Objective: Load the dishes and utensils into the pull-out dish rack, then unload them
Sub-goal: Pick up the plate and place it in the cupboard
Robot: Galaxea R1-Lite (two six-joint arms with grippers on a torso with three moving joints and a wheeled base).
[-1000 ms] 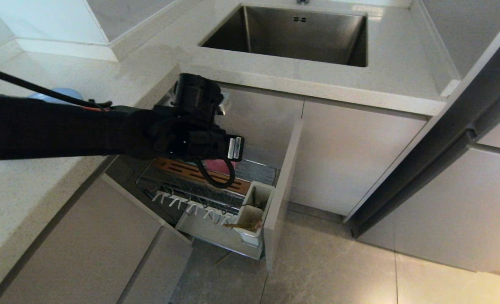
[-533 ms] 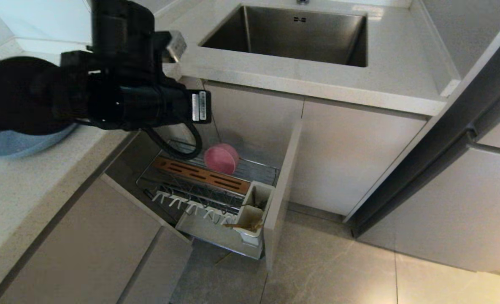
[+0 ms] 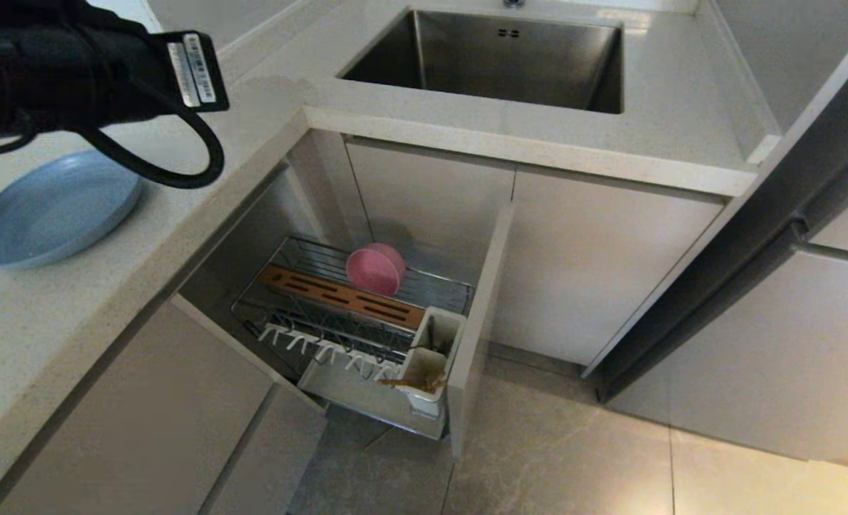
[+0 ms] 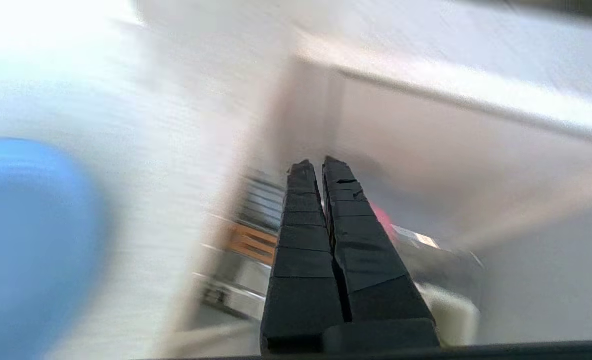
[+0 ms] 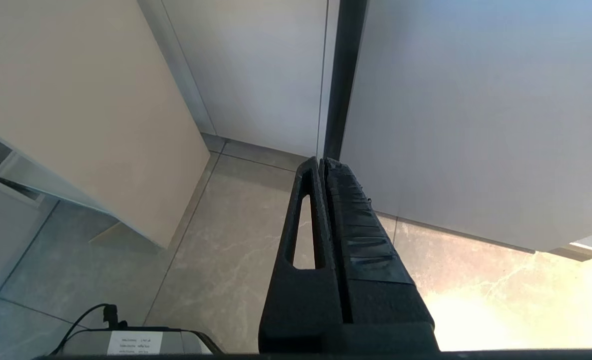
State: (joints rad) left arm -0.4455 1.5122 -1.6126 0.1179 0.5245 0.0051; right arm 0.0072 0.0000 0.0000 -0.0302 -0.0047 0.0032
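I am seeing my left gripper (image 4: 320,167) pads as matt black ribbed rubber. Plate (image 3: 51,211) is looking matt blue plastic, bowl (image 3: 375,268) matt pink. Rack (image 3: 309,261) is showing glossy chrome wire, a brown wooden strip (image 3: 341,295). Sink (image 3: 495,61) is looking brushed steel; countertop (image 3: 524,136) speckled, smooth.

A light-blue plate (image 3: 51,214) lies on the pale speckled countertop (image 3: 252,129). In the chrome wire dish rack (image 3: 352,315), a pink bowl (image 3: 375,268) sits behind the brown slotted wooden strip (image 3: 341,297); white prongs (image 3: 323,350) and a white utensil cup (image 3: 431,357) stand before the strip.
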